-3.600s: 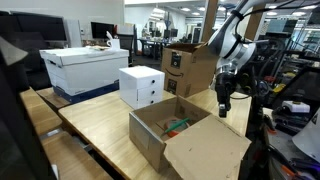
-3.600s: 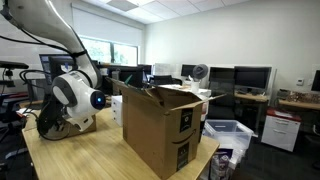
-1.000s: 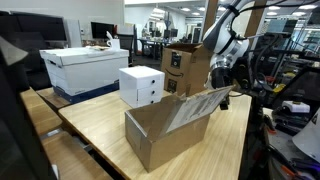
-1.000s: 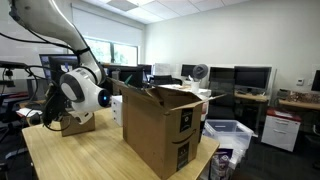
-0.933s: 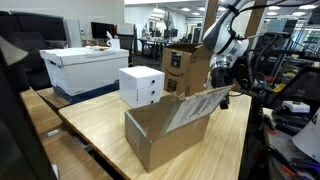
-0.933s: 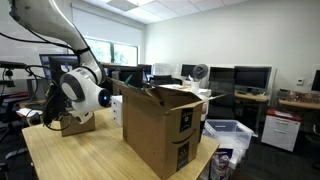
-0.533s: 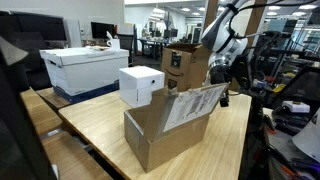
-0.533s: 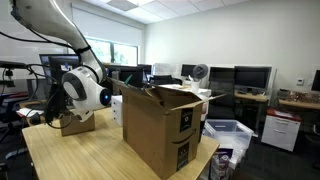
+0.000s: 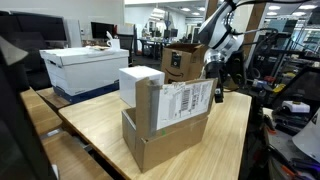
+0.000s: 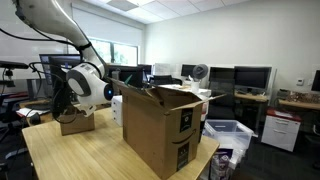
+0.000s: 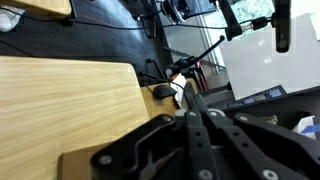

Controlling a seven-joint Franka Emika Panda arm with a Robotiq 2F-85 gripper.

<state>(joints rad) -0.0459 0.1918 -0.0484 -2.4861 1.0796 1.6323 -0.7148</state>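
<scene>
A: Where the two fingers meet in the wrist view, is anything seen between them?

B: No. The gripper (image 11: 192, 100) is clenched, pads flat together, with nothing visibly pinched.

A: Position relative to the flap?

B: In an exterior view the gripper (image 9: 218, 95) hangs at the far edge of the flap (image 9: 186, 104), the one bearing a printed label. The flap stands near upright on the small cardboard box (image 9: 165, 140). Whether finger and flap edge touch cannot be told; they are just beside each other at the least.

A: Arm pose?

B: The arm (image 9: 222, 40) comes down from above, with the wrist bent so the fingers point sideways, nearly level. In an exterior view the white wrist housing (image 10: 88, 84) sits above the small cardboard box (image 10: 76, 123), tilted downward.

A: Edges and room?

B: The small cardboard box sits mid-table, slanted to the table's edges. The white box (image 9: 140, 84) is just behind it; contact cannot be told. The tall cardboard box (image 9: 183, 66) stands near, behind the gripper. The white bin (image 9: 84, 67) is at the far corner, well apart. Bare wood runs from the gripper's side out to the table edge, and also in front of the box toward the camera. In the wrist view the table (image 11: 60, 95) ends in a straight edge, with cables (image 11: 165, 88) on the floor beyond.
</scene>
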